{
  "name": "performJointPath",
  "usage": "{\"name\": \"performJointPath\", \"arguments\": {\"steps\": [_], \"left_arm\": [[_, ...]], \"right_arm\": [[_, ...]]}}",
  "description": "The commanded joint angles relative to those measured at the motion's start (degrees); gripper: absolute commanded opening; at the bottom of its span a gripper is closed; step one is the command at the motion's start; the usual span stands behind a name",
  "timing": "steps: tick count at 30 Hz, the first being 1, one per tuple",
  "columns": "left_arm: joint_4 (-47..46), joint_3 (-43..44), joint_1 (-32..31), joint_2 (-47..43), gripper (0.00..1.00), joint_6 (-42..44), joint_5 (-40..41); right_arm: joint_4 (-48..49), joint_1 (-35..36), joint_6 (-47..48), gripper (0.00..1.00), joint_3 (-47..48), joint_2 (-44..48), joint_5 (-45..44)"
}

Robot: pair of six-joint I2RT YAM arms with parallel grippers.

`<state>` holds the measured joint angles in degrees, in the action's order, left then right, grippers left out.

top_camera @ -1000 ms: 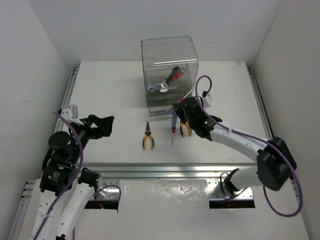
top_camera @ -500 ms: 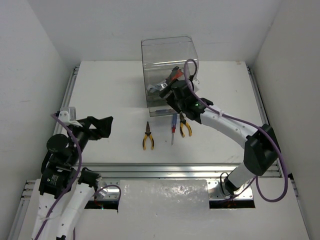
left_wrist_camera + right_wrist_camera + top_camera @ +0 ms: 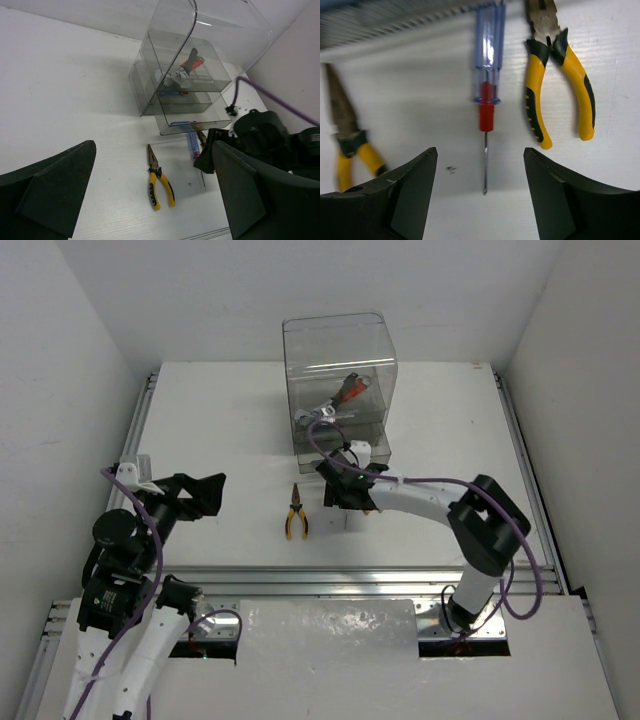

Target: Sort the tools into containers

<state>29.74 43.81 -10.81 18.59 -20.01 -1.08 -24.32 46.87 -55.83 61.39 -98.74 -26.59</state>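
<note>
The clear smoky containers (image 3: 340, 370) stand at the back centre, with a red-handled silver wrench (image 3: 352, 388) lying in an upper tray (image 3: 187, 67). My right gripper (image 3: 340, 492) hovers low in front of them, open, straddling the blue-and-red screwdriver (image 3: 486, 85) without touching it (image 3: 480, 167). One yellow-handled pliers (image 3: 560, 85) lies just right of the screwdriver, another (image 3: 296, 512) to its left. In the top view the right arm hides the right-hand pliers. My left gripper (image 3: 207, 495) is open and empty, well left of the tools (image 3: 155, 200).
The right arm's purple cable (image 3: 330, 440) loops in front of the containers. Metal rails (image 3: 300, 578) run along the table's near edge. White walls (image 3: 60, 390) close in both sides.
My right gripper went up towards the containers, then swung down and left to sit over the screwdriver. The left arm shifted only slightly. The tools on the table stayed put.
</note>
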Motion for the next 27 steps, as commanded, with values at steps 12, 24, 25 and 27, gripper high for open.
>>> {"name": "performJointPath", "arguments": {"steps": [12,24,25,27], "left_arm": [[-2.4,-0.2,-0.6,-0.2,1.0,-0.2,0.1],[-2.5,-0.2,-0.8,-0.1,1.0,-0.1,-0.1],[-2.5,-0.2,-0.8,-0.2,1.0,-0.1,-0.1],[-2.5,-0.2,-0.9,-0.4,1.0,-0.2,-0.1]], "right_arm": [[-1.2,-3.5,5.2,0.57,11.2,-14.5,1.8],[-0.1,-4.8,4.7,0.16,5.7,-12.1,5.6],[0.4,-4.5,4.7,0.15,4.6,-10.9,6.2],[2.0,-2.8,5.6,0.12,0.8,-5.7,8.2]]}}
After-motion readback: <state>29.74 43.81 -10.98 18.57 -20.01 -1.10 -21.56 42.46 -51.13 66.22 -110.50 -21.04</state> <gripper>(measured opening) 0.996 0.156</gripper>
